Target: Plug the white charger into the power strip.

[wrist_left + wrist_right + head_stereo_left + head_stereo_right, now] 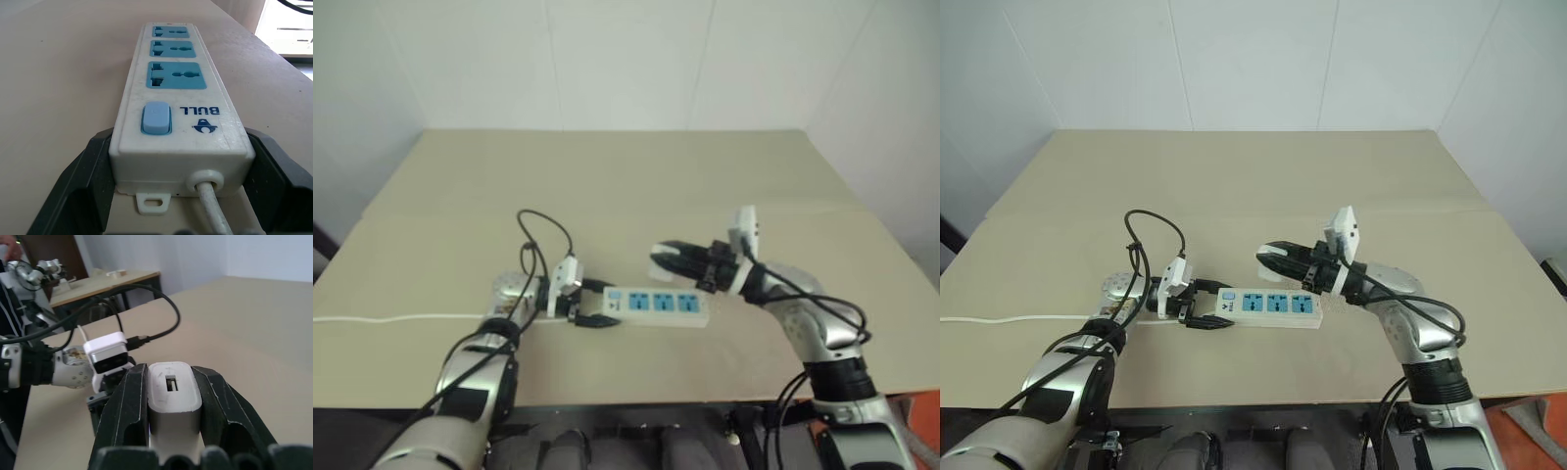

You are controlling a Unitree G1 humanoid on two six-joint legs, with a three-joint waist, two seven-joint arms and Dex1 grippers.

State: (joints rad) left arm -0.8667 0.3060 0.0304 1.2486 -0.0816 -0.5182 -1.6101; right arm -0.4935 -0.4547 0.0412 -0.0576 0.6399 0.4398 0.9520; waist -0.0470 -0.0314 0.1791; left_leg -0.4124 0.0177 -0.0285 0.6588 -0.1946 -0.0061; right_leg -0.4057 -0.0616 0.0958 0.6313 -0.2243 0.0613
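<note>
The power strip (pixel 1271 306) lies flat on the table, its three blue sockets facing up. My left gripper (pixel 1206 305) is shut on its switch end, one black finger (pixel 90 166) on each long side. The strip's thin white cord (pixel 1018 318) runs off to the left. My right gripper (pixel 1268 255) hovers off the table just behind the strip and points left. It is shut on the white charger (pixel 173 391), whose rounded end with a small slot sticks out between the fingers.
The beige table (pixel 626 176) reaches back to white walls, and its front edge is near my arms. A black cable loop (pixel 546 227) rises over my left wrist. In the right wrist view a second table (pixel 107 279) stands further off.
</note>
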